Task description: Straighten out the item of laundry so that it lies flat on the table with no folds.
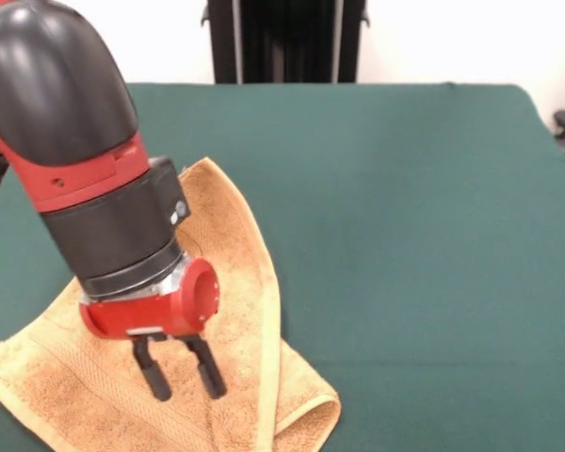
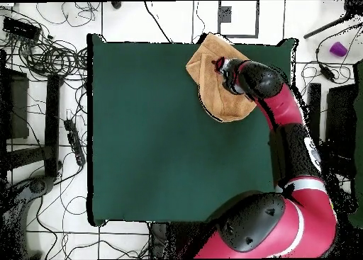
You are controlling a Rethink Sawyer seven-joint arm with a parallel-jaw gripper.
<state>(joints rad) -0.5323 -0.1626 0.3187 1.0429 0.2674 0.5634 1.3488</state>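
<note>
The golden-orange towel (image 1: 250, 282) lies crumpled at the near left of the green table (image 1: 414, 235) in the front view. A long fold runs down its right side and its near right corner is doubled over. A woven band shows near its left end. My gripper (image 1: 182, 377) hangs just above the towel's middle, fingers apart with nothing between them. In the overhead view the towel (image 2: 213, 94) sits at the table's (image 2: 156, 130) far right corner, with the gripper (image 2: 218, 64) over its far part. The arm hides part of the towel.
The towel reaches close to the table's near edge in the front view. A black stand (image 1: 287, 38) rises behind the table's far edge. Cables (image 2: 42, 52) and a purple object (image 2: 338, 49) lie on the floor around the table.
</note>
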